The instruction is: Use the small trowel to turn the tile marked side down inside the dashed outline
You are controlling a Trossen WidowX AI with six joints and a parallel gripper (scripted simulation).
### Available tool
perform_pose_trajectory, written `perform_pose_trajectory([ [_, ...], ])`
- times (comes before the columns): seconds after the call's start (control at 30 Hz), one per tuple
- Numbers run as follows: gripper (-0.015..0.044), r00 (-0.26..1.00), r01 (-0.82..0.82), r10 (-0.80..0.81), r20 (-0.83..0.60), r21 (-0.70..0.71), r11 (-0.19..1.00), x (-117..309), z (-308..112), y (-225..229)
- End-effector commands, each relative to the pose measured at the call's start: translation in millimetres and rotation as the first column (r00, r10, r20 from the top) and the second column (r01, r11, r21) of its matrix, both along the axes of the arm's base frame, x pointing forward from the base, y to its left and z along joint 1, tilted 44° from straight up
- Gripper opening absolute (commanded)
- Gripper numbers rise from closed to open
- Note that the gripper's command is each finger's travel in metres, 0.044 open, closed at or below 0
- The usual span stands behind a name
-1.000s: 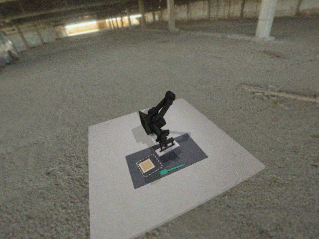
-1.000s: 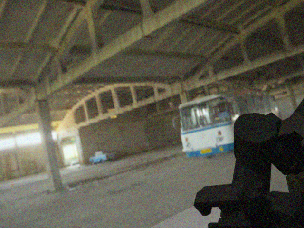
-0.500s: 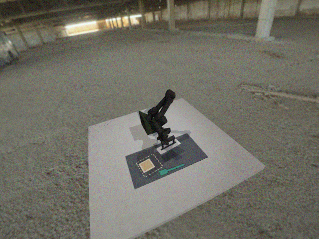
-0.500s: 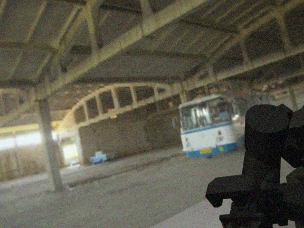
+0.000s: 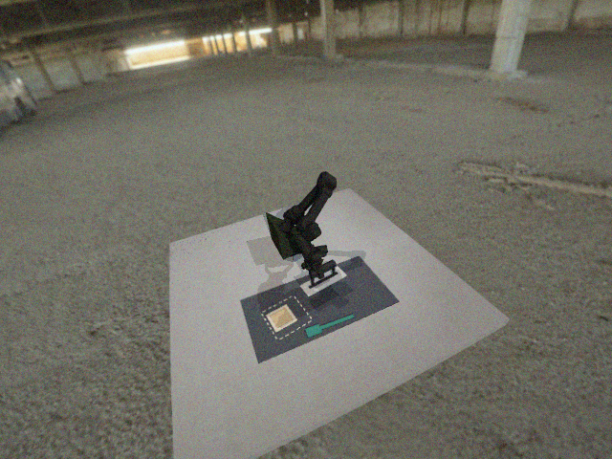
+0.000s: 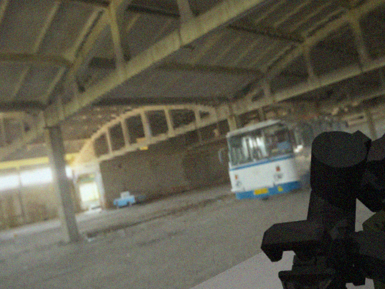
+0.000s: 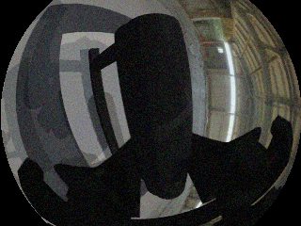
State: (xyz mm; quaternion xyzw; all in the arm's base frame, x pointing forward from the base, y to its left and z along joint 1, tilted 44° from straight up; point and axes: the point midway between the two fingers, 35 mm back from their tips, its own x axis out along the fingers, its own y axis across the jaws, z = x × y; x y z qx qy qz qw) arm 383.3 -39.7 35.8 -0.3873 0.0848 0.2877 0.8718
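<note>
The tile (image 5: 280, 316) lies flat with a plain tan face up and a pale rim; no dark mark shows. It is within the dashed outline (image 5: 303, 304), close against its left side; whether it touches the line is too small to tell. The trowel, a pale flat plate (image 5: 309, 291) (image 7: 75, 113) with a dark bar handle, is held over the mat (image 5: 375, 291), its shadow falling on the mat below. My gripper (image 5: 322, 275) is shut on the trowel's handle, to the right of the tile and further back. The fingertips' hold is hidden in the wrist view.
A teal spatula-like tool (image 5: 314, 330) lies near the mat's front edge, right of the outline. A dark green panel (image 5: 279, 237) stands beside the arm at the back left. The pale table top (image 5: 212, 345) extends around the mat.
</note>
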Motion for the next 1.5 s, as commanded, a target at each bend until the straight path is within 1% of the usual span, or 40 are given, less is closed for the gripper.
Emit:
perform_pose_trajectory([
  [0.0, 0.0000, 1.000, 0.012, -0.012, -0.002, 0.000, 1.000, 0.3, 0.3, -2.3],
  [0.37, 0.0000, 1.000, 0.005, -0.004, -0.019, 0.014, 1.000, 2.8, -0.2, 2.1],
  [0.6, 0.0000, 0.984, 0.058, -0.038, -0.174, 0.111, 0.992, 24.3, 0.3, 22.3],
  [0.8, 0.0000, 0.944, 0.129, -0.067, -0.322, 0.175, 0.976, 39.9, 2.7, 44.2],
  [1.13, 0.0000, 0.807, 0.304, -0.134, -0.575, 0.210, 0.929, 52.2, 3.0, 75.1],
  [1.47, 0.0000, 0.605, 0.484, -0.214, -0.767, 0.141, 0.864, 50.7, 9.9, 106.3],
])
